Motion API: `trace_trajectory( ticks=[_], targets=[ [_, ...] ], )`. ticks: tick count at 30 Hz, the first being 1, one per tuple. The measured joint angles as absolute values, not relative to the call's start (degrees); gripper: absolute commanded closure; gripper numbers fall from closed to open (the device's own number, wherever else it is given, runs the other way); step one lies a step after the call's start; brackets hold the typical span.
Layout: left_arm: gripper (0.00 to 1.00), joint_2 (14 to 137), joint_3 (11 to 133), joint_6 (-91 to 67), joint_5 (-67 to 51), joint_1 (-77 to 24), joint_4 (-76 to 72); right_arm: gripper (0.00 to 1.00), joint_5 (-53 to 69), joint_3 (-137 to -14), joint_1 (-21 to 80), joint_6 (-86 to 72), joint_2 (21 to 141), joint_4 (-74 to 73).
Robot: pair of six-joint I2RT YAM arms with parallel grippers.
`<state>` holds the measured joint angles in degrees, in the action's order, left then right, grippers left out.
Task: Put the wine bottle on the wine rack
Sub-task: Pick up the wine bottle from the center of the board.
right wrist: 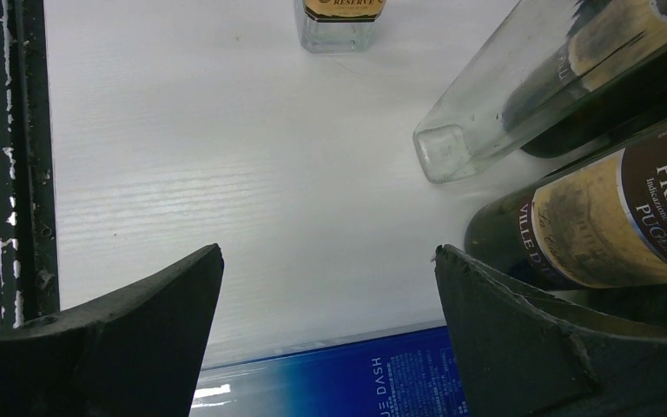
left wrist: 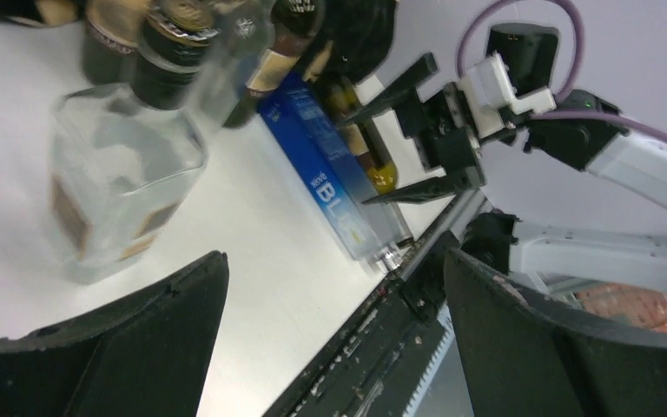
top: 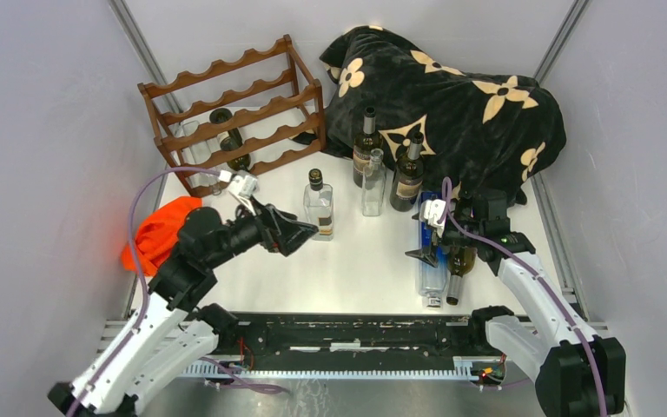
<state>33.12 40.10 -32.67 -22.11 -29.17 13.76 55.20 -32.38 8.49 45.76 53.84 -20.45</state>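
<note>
Left gripper (top: 300, 233) — jaws wide apart, holding nothing — near square clear bottle (top: 319, 207). Right gripper (top: 437, 248) likewise wide, empty, over blue-labelled bottle (top: 431, 276) lying flat. Wine rack (top: 234, 113) well apart.

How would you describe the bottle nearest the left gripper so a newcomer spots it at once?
From the wine rack at far left, come forward and right to mid-table. A squat clear bottle stands alone there, by the left gripper. Unlike the taller bottles near the flowered blanket, it is square-shouldered.
</note>
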Motion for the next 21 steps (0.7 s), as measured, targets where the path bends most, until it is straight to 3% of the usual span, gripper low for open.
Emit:
trace_trajectory(
  ticks=[8, 21],
  targets=[
    [0.00, 45.2, 54.4, -28.9, 2.6, -58.9, 22.3, 0.02, 54.4, -32.4, 8.5, 46.4, 54.1, -20.4],
    [0.00, 51.6, 60.2, -26.0, 19.3, -60.2, 30.6, 0.02, 53.7, -32.4, 8.4, 46.8, 54.3, -20.5]
  ],
)
